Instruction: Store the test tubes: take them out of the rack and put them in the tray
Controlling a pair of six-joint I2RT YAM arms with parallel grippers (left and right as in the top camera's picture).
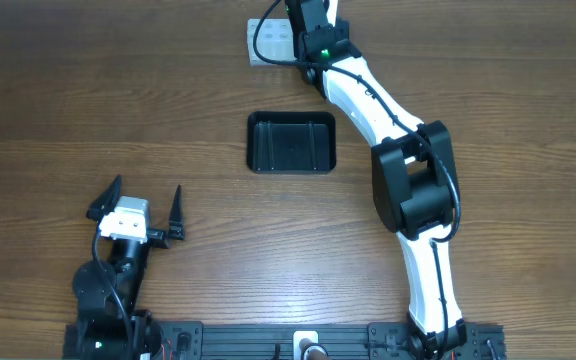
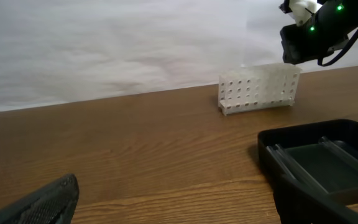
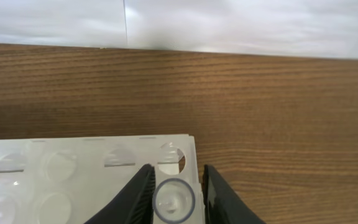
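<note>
Right gripper down over the end corner of the test tube rack at the far edge of the wooden table; jaws narrow, pinched on the rim of a clear test tube upright in its corner hole; black tray mid-table, apart from the rack; left gripper low at near left, jaws wide, holding nothing
</note>
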